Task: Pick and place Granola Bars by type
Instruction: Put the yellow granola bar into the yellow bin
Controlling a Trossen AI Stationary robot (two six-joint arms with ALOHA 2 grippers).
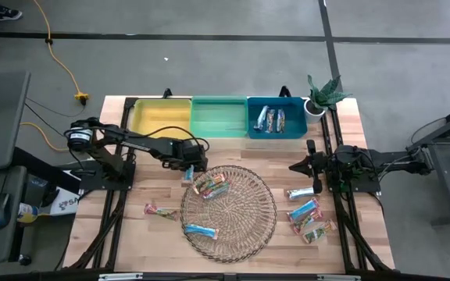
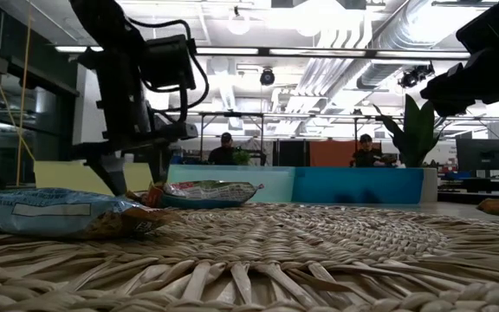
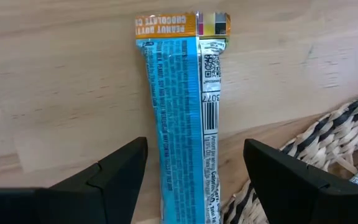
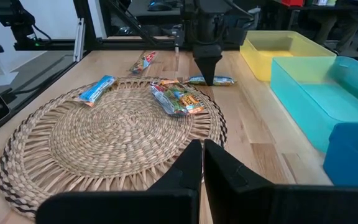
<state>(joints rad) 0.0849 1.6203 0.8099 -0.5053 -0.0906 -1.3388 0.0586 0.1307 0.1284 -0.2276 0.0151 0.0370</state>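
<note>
Directly ahead of the left wrist camera, a blue-wrapped bar (image 3: 188, 118) is seen lying flat on the wooden bench (image 3: 55, 93), just beside the rim of the round wicker tray (image 3: 334, 134). The left pincer (image 3: 194, 165) is positioned over this bar with its two dark fingers (image 3: 114, 171) spread wide, one on each side of the wrapper; nothing is gripped. In the high view the left pincer (image 1: 191, 165) is located at the tray's upper-left edge, in front of the yellow bin (image 1: 160, 117).

The right pincer (image 4: 202, 163) is fully closed and empty. In the high view it (image 1: 297, 165) is parked at the right side of the bench, between the tray (image 1: 244, 226) and its arm base.

Granola bars are distributed as follows:
- On the tray: a multicoloured cluster (image 1: 211, 186) near the upper left, and one blue bar (image 1: 201, 231) near the lower left.
- On the bench left of the tray: one red/pink bar (image 1: 160, 210).
- On the bench right of the tray: a silvery-blue bar (image 1: 301, 193), and a group of blue and multicoloured bars (image 1: 309, 218) below it.
- In the blue bin (image 1: 255, 127): several silvery-blue bars (image 1: 271, 119).

The green bin (image 1: 218, 117) is placed between the yellow and blue bins. A potted plant (image 1: 319, 95) is set at the bench's far right corner.
</note>
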